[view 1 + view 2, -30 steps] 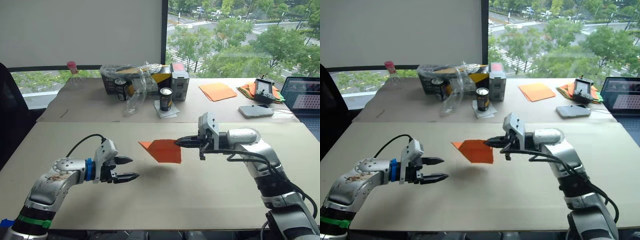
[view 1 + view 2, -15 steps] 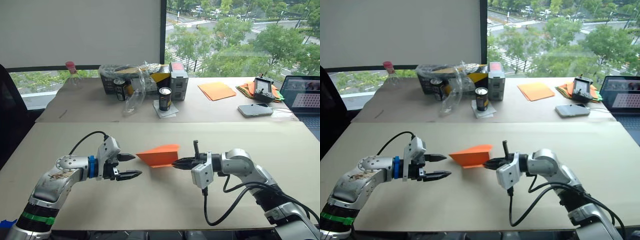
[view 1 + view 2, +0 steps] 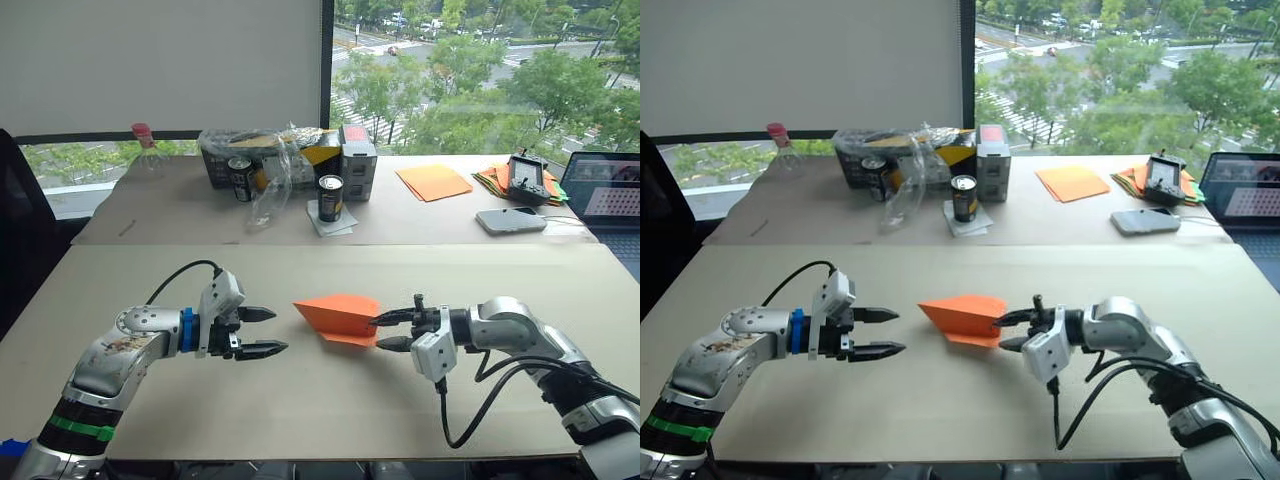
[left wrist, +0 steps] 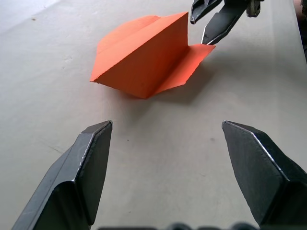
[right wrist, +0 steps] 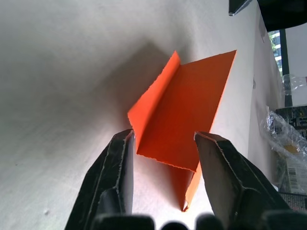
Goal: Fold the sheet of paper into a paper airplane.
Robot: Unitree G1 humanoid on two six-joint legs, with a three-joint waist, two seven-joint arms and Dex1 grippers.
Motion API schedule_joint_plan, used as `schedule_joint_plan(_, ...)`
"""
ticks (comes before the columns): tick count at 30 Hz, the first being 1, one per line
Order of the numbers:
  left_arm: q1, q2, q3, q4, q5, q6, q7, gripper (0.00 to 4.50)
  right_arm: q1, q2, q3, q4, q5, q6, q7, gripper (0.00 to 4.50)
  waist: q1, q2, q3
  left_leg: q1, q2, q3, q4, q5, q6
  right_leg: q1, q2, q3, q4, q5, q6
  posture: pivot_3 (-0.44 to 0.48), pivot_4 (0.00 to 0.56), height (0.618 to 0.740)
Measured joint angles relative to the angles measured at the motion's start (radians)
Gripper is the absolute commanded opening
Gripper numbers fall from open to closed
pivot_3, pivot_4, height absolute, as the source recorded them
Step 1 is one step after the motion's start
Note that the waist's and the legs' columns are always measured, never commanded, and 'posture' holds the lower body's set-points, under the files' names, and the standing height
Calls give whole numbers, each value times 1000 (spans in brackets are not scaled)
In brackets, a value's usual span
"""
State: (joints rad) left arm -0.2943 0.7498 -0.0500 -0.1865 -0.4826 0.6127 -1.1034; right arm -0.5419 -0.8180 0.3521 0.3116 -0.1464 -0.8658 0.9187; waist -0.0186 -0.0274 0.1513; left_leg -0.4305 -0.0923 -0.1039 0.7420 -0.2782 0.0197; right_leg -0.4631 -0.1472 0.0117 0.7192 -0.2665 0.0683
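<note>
Left hand spread wide and empty, paper airplane resting mid-tabletop between both hands, right hand parted around its blunt end; probably featherlight, flimsy, springy at creases, best pinched along the layered central fold.

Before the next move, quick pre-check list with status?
1. Paper lying on the table: ok, one flap stands up.
2. Right gripper open: ok, fingers straddle the paper's rear edge.
3. Right gripper gripping the paper: not ok, not clamped.
4. Left gripper open: ok, apart from the paper, fingertips toward its point.
5. Table around the paper bare: ok, the cans and phone sit on the far table.
6. Creases sharp enough: cannot tell.
</note>
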Motion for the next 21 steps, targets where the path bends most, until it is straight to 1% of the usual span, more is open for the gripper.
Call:
schedule_joint_plan(1, 1, -2, 2, 0, -10, 0, 0, 3877, -1, -15, -9, -30, 34, 36, 22, 3687, 1, 0, 0, 0, 0, 0, 0, 0, 0, 0, 0, 0, 0, 0, 0, 0, 150, 670)
schedule_joint_plan(4, 1, -4, 8, -1, -17, -1, 0, 3877, -1, -40, -41, -129, 139, 182, 68, 3687, 2, 0, 0, 0, 1, 0, 0, 0, 0, 1, 0, 0, 0, 0, 0, 0, 150, 670)
schedule_joint_plan(5, 1, -5, 8, -1, -17, -2, 1, 3877, 0, -35, -60, -165, 173, 269, 69, 3687, 1, 0, 0, 0, 1, 0, 0, 0, 0, 1, 0, 0, 0, 0, 0, 0, 150, 670)
schedule_joint_plan(6, 1, -8, 8, -1, -17, -2, 1, 3877, 0, -29, -73, -183, 196, 331, 66, 3410, 1, 0, 0, 0, 1, -1, 0, 0, 0, 1, 0, 0, 0, 0, 0, 0, 150, 670)
schedule_joint_plan(8, 0, -17, 8, 0, -16, -4, 9, 3877, 0, 31, -113, -230, 267, 547, 33, 2748, 2, 0, 0, 0, 1, -1, 0, 0, 0, 1, 0, -1, 0, 0, 0, 0, 150, 670)
schedule_joint_plan(11, -9, -32, 7, 2, -12, -8, 23, 3877, -1, 104, -125, -270, 313, 792, -3, 1708, 5, 0, 0, 0, 1, -1, 0, 0, 0, 1, 0, -1, -1, 0, 0, 0, 150, 670)
schedule_joint_plan(12, -12, -32, 7, 5, -11, -12, 25, 3877, -1, 114, -124, -277, 317, 848, -6, 1386, 6, 0, 0, 0, 1, -1, 0, 0, 0, 1, 0, -1, -1, 0, 0, 0, 150, 670)
schedule_joint_plan(13, -14, -33, 8, 8, -7, -25, 30, 3877, -1, 131, -124, -285, 321, 926, -15, 954, 7, 0, 0, 0, 0, -1, 0, 0, 0, 1, 0, -1, -1, 0, 0, 0, 150, 670)
schedule_joint_plan(14, -17, -36, 9, 9, -5, -33, 32, 3877, -1, 144, -124, -286, 324, 964, -22, 721, 8, 0, 0, 0, 0, -1, 0, 0, 0, 1, 0, -1, -1, 0, 0, 0, 150, 670)
schedule_joint_plan(16, -27, -53, 19, 18, -4, -62, 40, 3877, -1, 191, -124, -293, 327, 1082, -49, 28, 7, 0, 0, 0, 0, -1, 0, 0, 0, 1, -1, -1, -1, 0, 0, 0, 150, 670)
schedule_joint_plan(21, -57, -63, 34, 25, -4, -83, 56, 3877, 33, 264, -117, -354, 339, 1235, -57, 6, 6, 0, 0, 0, 0, -1, 0, 0, 0, 1, -1, -1, -1, 0, 0, 0, 150, 670)
